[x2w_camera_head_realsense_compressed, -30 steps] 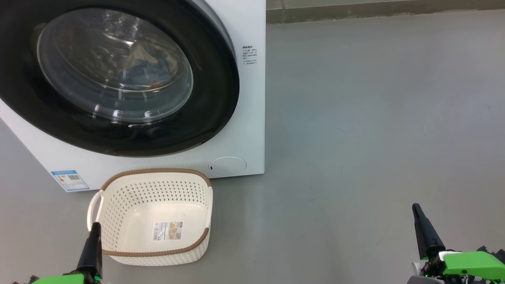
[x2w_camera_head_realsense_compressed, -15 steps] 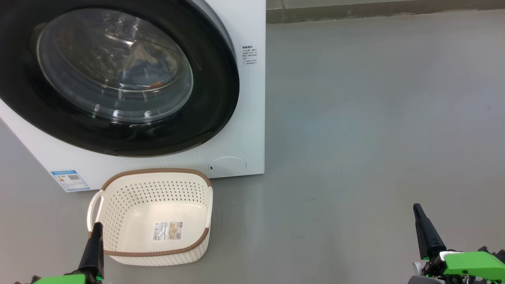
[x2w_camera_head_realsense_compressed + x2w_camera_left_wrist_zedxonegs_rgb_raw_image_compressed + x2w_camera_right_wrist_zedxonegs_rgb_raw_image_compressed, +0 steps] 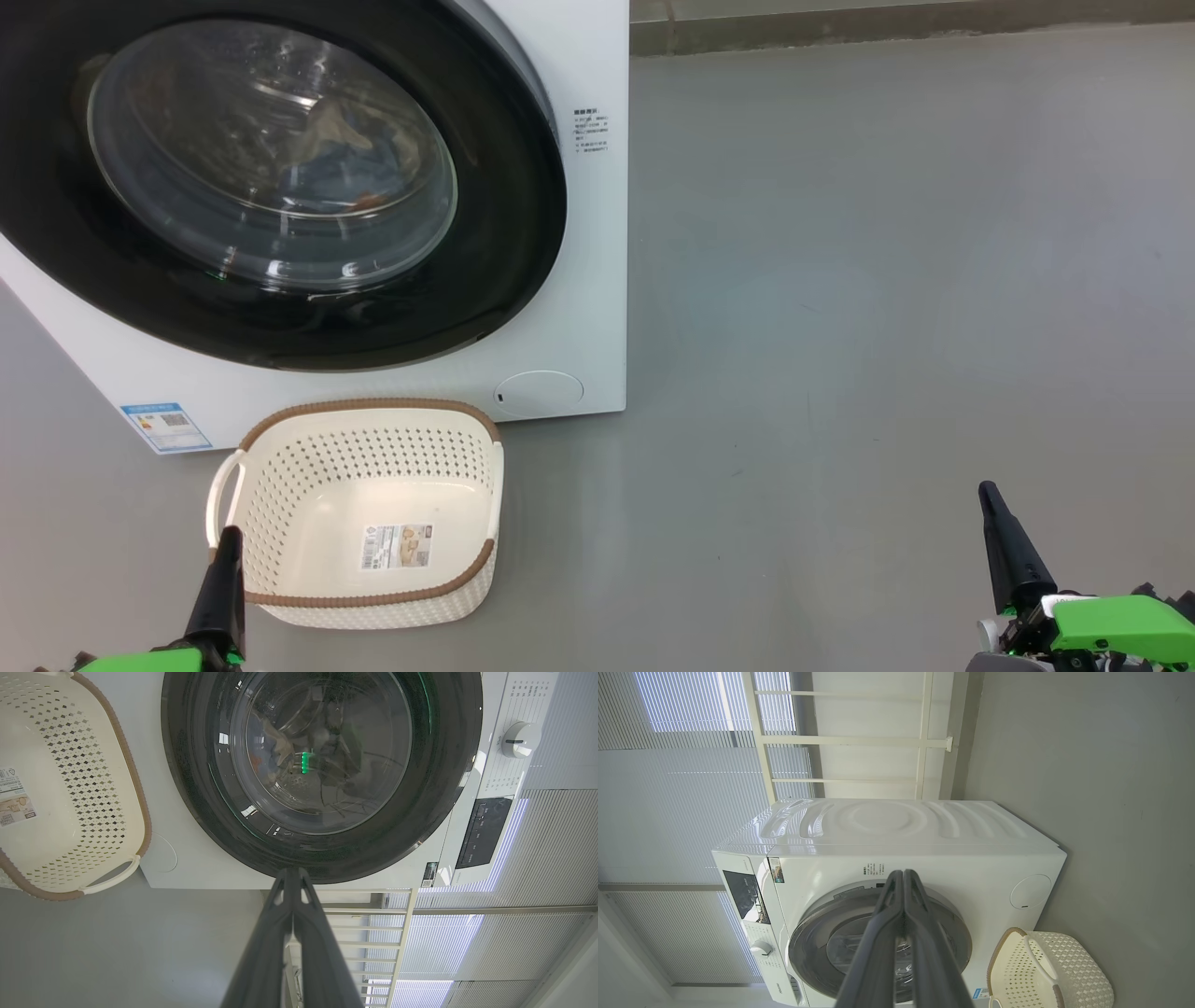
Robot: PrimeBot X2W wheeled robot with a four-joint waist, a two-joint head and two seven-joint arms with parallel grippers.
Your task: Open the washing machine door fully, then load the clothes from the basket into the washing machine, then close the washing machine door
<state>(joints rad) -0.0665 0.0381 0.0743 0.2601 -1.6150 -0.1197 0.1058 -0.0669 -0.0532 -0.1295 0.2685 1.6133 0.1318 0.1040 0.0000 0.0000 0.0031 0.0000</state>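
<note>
Facing you: the washing machine (image 3: 597, 280), white, on the grey floor (image 3: 840, 327).
Door: the washing machine door (image 3: 504, 233) sits flush and closed.
Load: the clothes (image 3: 327, 140) show through its glass, inside the machine.
Basket: the basket (image 3: 373, 406) stands just before the machine.
Tools: your left gripper (image 3: 228, 537) and right gripper (image 3: 986, 493) both have fingers pressed together, gripping nothing.

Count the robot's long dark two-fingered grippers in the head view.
2. The left gripper is at lower left, overlapping the near-left corner of the cream-white perforated plastic basket; the right gripper is at lower right over grey floor.
</note>
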